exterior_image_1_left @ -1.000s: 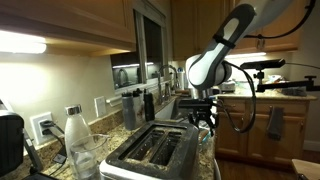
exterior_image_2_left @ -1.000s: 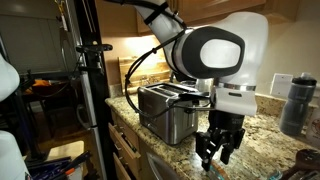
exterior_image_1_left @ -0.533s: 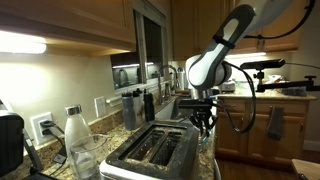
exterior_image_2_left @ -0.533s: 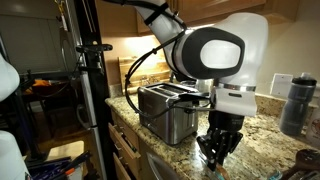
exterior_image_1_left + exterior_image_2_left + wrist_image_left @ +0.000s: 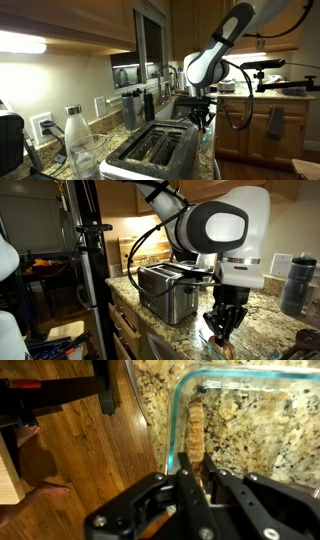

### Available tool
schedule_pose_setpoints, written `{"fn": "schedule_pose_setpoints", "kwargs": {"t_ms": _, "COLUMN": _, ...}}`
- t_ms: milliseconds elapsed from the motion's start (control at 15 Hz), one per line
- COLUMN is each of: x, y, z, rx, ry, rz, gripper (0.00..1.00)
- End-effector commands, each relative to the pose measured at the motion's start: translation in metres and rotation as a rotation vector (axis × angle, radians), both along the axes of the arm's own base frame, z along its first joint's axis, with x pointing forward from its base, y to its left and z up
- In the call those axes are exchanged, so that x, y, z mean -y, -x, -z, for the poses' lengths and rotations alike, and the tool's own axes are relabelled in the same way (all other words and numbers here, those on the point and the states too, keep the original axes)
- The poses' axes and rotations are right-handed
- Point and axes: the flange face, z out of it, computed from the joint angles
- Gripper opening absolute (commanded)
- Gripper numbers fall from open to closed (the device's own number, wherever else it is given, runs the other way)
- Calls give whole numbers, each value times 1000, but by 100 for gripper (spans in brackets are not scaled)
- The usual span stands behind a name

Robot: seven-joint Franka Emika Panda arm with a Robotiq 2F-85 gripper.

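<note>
Claw (image 5: 192, 468): jaws pinched almost together on a thin brown slice (image 5: 194, 425), likely bread. It is gripped by its top edge, so it hangs upright.
Slice: inside the glass dish (image 5: 250, 374), close to the dish wall nearest the table (image 5: 150, 390) edge, with wood floor (image 5: 80, 450) beyond.
Toaster (image 5: 168, 288): just beside the claw, slots up.
Views: the wrist view and the second exterior view show the slice and dish. The first exterior view shows just the claw pointing down beside the toaster, with the grip hidden.
</note>
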Motion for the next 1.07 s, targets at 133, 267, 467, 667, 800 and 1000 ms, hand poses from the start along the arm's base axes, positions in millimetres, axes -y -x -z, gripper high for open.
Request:
{"fn": "schedule_pose_setpoints", "kwargs": {"t_ms": 133, "x": -9, "y": 1, "z": -36, "rx": 46, "ry": 47, "rz": -15, "gripper": 4}}
{"fn": "schedule_pose_setpoints", "kwargs": {"t_ms": 267, "x": -15, "y": 3, "z": -53, "rx": 68, "ry": 63, "rz": -24, "gripper": 4}}
{"fn": "schedule_pose_setpoints", "kwargs": {"t_ms": 467, "x": -26, "y": 6, "z": -82, "rx": 103, "ry": 96, "rz": -36, "gripper": 4}}
{"fn": "schedule_pose_setpoints", "kwargs": {"t_ms": 667, "x": -46, "y": 11, "z": -111, "rx": 135, "ry": 121, "rz": -54, "gripper": 4}}
{"fn": "schedule_pose_setpoints", "kwargs": {"t_ms": 800, "x": -60, "y": 15, "z": -128, "rx": 151, "ry": 128, "rz": -64, "gripper": 4}}
{"fn": "schedule_pose_setpoints", "kwargs": {"t_ms": 1000, "x": -81, "y": 23, "z": -152, "rx": 169, "ry": 133, "rz": -79, "gripper": 4}}
